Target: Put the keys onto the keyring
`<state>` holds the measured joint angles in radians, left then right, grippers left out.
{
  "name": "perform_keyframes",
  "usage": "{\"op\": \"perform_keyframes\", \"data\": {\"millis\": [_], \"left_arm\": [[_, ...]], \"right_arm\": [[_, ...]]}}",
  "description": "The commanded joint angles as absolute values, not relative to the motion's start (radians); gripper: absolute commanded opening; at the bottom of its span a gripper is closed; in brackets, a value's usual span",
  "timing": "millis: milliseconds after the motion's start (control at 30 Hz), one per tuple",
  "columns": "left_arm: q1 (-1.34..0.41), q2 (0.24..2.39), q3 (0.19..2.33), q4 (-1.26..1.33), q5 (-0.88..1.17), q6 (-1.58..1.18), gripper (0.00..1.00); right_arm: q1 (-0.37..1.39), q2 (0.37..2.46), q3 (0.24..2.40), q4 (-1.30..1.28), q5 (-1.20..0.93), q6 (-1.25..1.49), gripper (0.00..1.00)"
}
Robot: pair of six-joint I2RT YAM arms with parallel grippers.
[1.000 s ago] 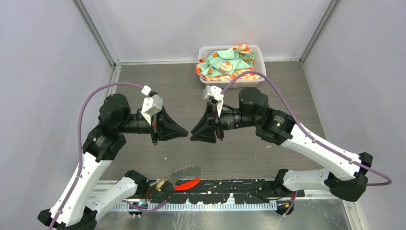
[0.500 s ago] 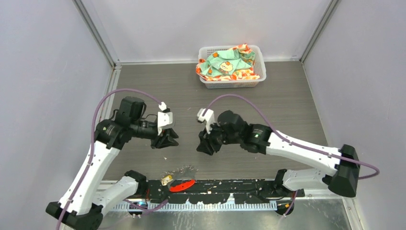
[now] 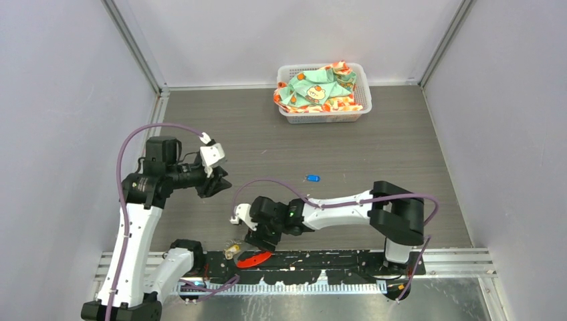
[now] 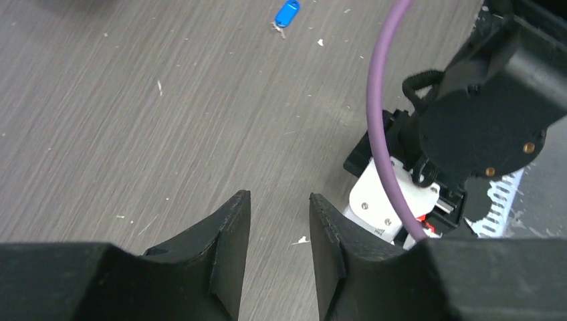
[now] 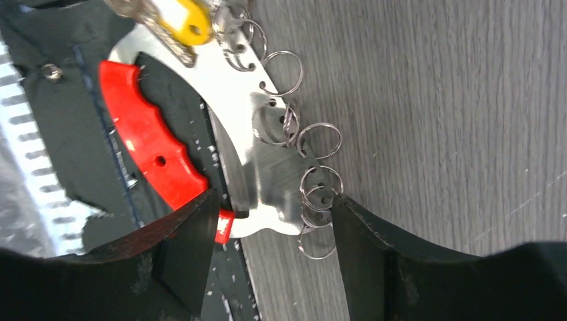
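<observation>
Your overhead view places the right fingers [image 3: 257,235] low at the near edge of the tabletop [image 3: 401,154], right over the keyring [image 3: 255,257], but it hides the gap between them. The right wrist view fills that in: the fingers [image 5: 180,261] stand wide apart, straddling one end of the keyring [image 5: 267,160], closed on nothing. Whether either pad touches the metal you cannot tell.

That view also shows the red tag [image 5: 150,144] lying on the black rail [image 5: 53,100] while the small rings rest on the wood. The yellow key [image 5: 180,13] sits against the rings at the far end; threaded or not, you cannot tell.

Your left fingers [image 4: 214,267] are parted by a narrow gap and hold nothing, above bare wood.

The blue key [image 3: 312,178] lies alone mid-tabletop, well apart from the keyring, with open room on all sides. The left wrist view catches it too [image 4: 287,13]. The basket [image 3: 361,110] sits at the far edge.
</observation>
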<state>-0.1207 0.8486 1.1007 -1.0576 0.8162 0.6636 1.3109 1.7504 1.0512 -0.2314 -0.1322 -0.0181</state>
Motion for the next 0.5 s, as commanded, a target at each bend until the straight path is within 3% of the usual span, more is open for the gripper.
{"op": "perform_keyframes", "data": {"millis": [0,200,333,467], "left_arm": [[-0.091,0.826,1.096,-0.961,0.798,0.588,0.40],[-0.091,0.824,1.117,-0.918,0.800,0.552,0.43],[-0.091,0.831,1.123,-0.904,0.781,0.559,0.43],[-0.091,0.839,1.119,-0.892,0.787,0.566,0.43]], "right_arm": [[1.320,1.796,1.112,-0.190,-0.047,-0.056,0.66],[1.309,1.870,1.138,-0.233,0.141,-0.050,0.63],[1.207,1.899,1.149,-0.283,0.223,0.032,0.51],[1.088,1.842,1.094,-0.294,0.278,0.108,0.51]]}}
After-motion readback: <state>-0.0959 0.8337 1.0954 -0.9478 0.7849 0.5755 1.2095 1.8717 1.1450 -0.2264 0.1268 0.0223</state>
